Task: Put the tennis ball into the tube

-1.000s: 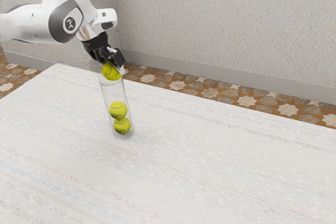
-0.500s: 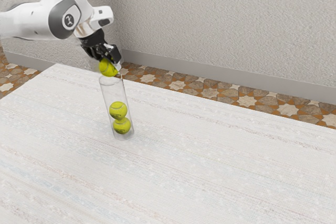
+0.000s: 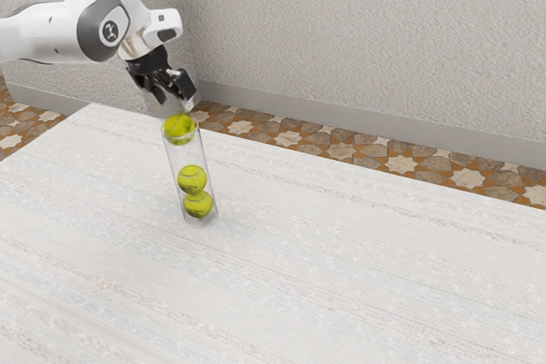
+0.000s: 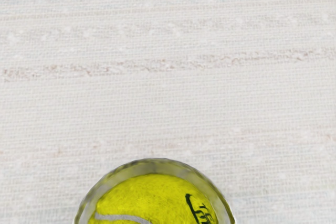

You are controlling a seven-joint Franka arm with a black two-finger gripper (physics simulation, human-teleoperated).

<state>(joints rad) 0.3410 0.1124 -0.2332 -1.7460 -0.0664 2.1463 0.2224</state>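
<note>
While the gripper (image 3: 175,98) is hanging open-fingered above, the top tennis ball (image 3: 179,130) is occupying the clear tube's (image 3: 187,156) mouth; sideways bumping would be risking a topple onto the table (image 3: 341,245).

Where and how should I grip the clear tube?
Probably around the clear tube between the top tennis ball and the two lower tennis balls, coming in level from the side: it stands on end, straight-sided, and the top ball blocks its mouth.

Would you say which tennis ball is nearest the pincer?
The top ball, at the mouth of the tube just below the pincer; the middle ball and bottom ball sit lower.
</note>
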